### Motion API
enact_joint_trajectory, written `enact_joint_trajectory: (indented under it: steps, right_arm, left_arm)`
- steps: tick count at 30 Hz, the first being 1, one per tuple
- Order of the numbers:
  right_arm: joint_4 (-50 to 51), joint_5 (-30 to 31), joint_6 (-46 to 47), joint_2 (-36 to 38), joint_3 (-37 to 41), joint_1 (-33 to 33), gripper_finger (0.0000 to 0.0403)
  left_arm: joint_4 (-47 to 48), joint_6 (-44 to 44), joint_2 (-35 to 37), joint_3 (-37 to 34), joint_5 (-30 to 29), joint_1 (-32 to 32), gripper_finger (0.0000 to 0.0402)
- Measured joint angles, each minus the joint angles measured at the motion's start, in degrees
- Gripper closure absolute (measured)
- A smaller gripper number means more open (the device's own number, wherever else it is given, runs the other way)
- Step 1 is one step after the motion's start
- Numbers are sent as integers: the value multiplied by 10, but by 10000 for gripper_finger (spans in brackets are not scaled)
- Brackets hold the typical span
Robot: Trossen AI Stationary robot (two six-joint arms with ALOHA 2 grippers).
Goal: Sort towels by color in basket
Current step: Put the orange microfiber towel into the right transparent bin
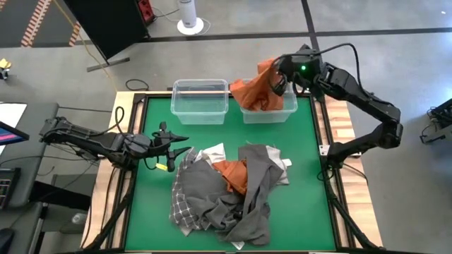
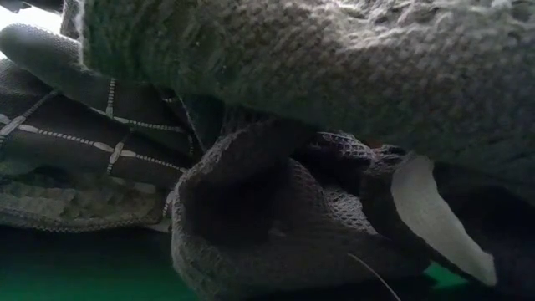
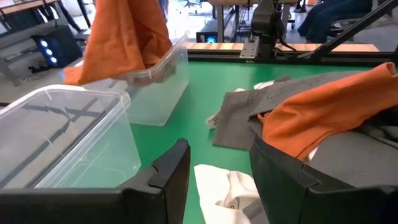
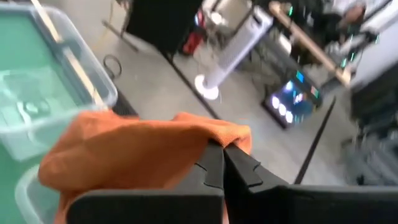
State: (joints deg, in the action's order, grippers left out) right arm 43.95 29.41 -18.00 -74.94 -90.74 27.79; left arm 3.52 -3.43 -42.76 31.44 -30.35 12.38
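Note:
My right gripper is shut on an orange towel above the right clear bin at the table's far edge. The towel's lower part hangs into that bin and over its rim. The left clear bin holds nothing. A heap of grey, checked and white towels lies mid-table, with a second orange towel on top. My left gripper stands open at the heap's left edge, above a white towel, touching nothing. My right gripper pinches a top fold of the orange towel between its two shut fingertips. It reaches from the table's right, slanting a little downward. The towel hangs slack below the fingers, its lower part draped over and into the right bin.
The two bins stand side by side at the far edge. Bare green mat lies left of the heap and between heap and bins. In the low view a dark grey towel and a checked one fill the picture.

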Motion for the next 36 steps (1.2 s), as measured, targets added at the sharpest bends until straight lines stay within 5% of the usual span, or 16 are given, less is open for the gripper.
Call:
enact_joint_trajectory:
  steps: [13,19,36]
  right_arm:
    - [153,12,89,23,-14,31,386]
    - [183,112,115,23,-40,22,386]
    - [394,114,181,23,-73,27,386]
  left_arm:
    - [0,-9,0,0,0,0,242]
    - [0,-9,0,0,0,0,242]
    - [0,-9,0,0,0,0,242]
